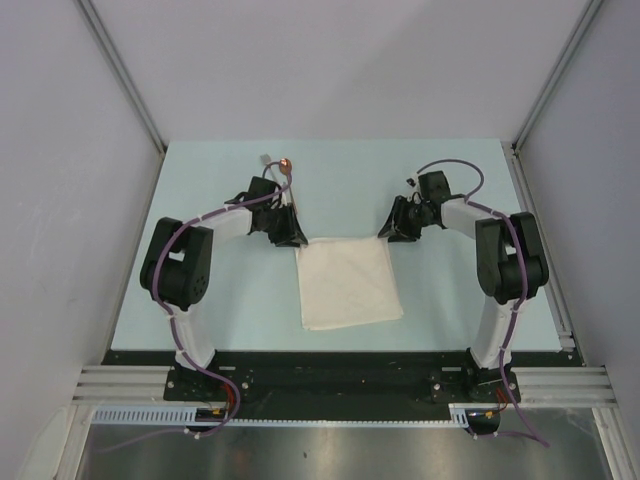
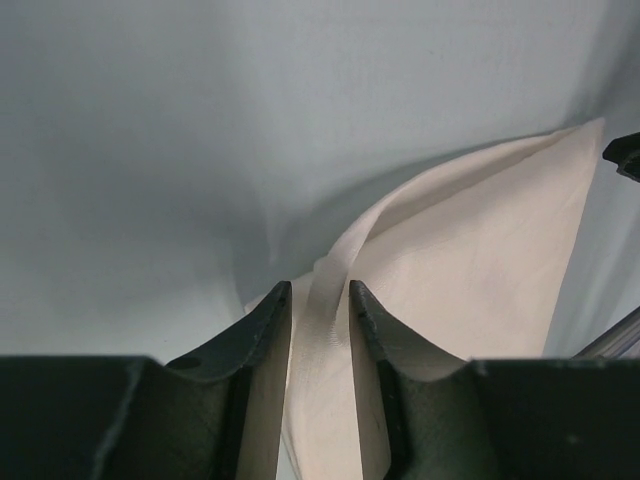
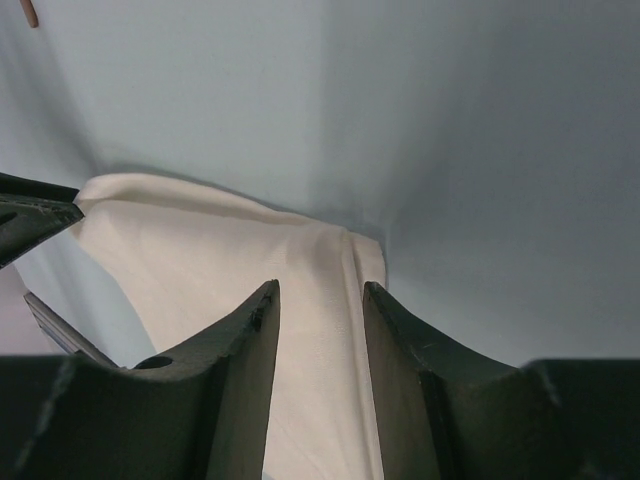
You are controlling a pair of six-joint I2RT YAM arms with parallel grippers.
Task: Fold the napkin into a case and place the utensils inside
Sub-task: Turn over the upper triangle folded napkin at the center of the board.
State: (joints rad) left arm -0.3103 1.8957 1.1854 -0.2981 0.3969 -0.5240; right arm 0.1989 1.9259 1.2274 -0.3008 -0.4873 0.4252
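Since the napkin point(image 1: 348, 285), lying at the centre of the table point(image 1: 230, 300), is light, limp and slides easily, I'd take it by its far corners: my left gripper point(image 1: 289, 238) straddles a fold at 11 o'clock, while the right gripper point(image 1: 389, 232) straddles the 1 o'clock corner, whether clamped I cannot tell.

The napkin point(image 1: 348, 283) is soft off-white cloth, matt (a faint lustre shows where it folds, in the wrist views). The fingers point(image 2: 250, 340) are black plastic, matt, with a slight sheen along their edges. The table point(image 1: 220, 290) is smooth, matt pale blue. The spoon point(image 1: 285, 165) has a glossy copper bowl. The rails point(image 1: 120, 382) are ribbed bare metal, and the sheet point(image 1: 330, 452) looks like brushed steel.
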